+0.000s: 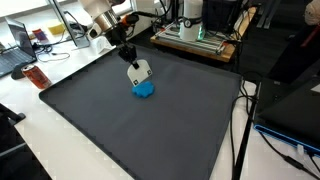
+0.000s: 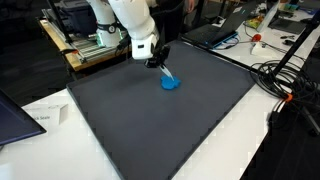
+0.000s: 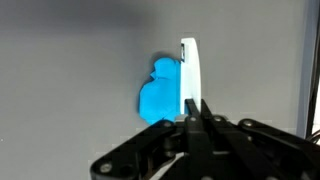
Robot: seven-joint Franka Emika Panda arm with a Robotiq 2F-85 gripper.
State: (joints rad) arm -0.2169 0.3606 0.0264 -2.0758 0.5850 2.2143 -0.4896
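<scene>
My gripper [image 1: 131, 62] is shut on a thin white flat card [image 1: 139, 71] and holds it just above the dark grey mat [image 1: 120, 120]. A blue soft lump [image 1: 145, 89] lies on the mat right under the card's lower end. In an exterior view the gripper [image 2: 158, 62] holds the white card [image 2: 167, 73] slanting down to the blue lump [image 2: 171, 83]. In the wrist view the fingers [image 3: 193, 110] pinch the card [image 3: 189, 75] edge-on, with the blue lump [image 3: 160, 92] just to its left.
The mat [image 2: 150, 120] lies on a white table [image 1: 60, 140]. A red-brown object [image 1: 36, 77] stands near the mat's corner. A laptop [image 2: 12, 118] and paper sit on the table. Cables [image 2: 285, 85] run along one side. Equipment stands behind [image 1: 195, 35].
</scene>
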